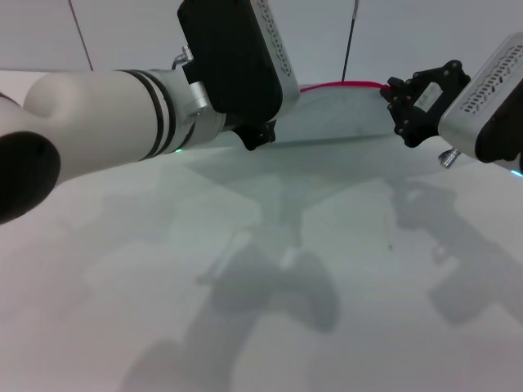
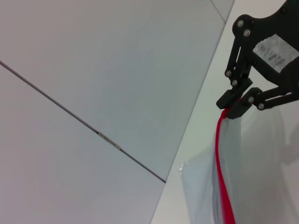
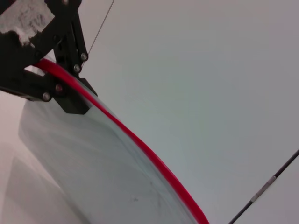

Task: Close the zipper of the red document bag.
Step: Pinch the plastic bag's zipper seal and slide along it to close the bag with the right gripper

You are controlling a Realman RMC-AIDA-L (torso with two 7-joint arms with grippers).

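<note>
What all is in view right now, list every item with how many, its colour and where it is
red document bag: one, translucent pale blue, lifted off the table at the far side, stretched between the two grippers
zipper: one, bright red, running along the bag's top long edge
table: one, white, filling the near part of the head view, with the arms' shadows on it
wall: pale grey panels with thin dark seams, behind the table
left gripper: one, black, pinching the zipper edge at the bag's left end
right gripper: one, black, closed on the zipper edge at the bag's right end
left arm: white with a black wrist housing, reaching across from the left
</note>
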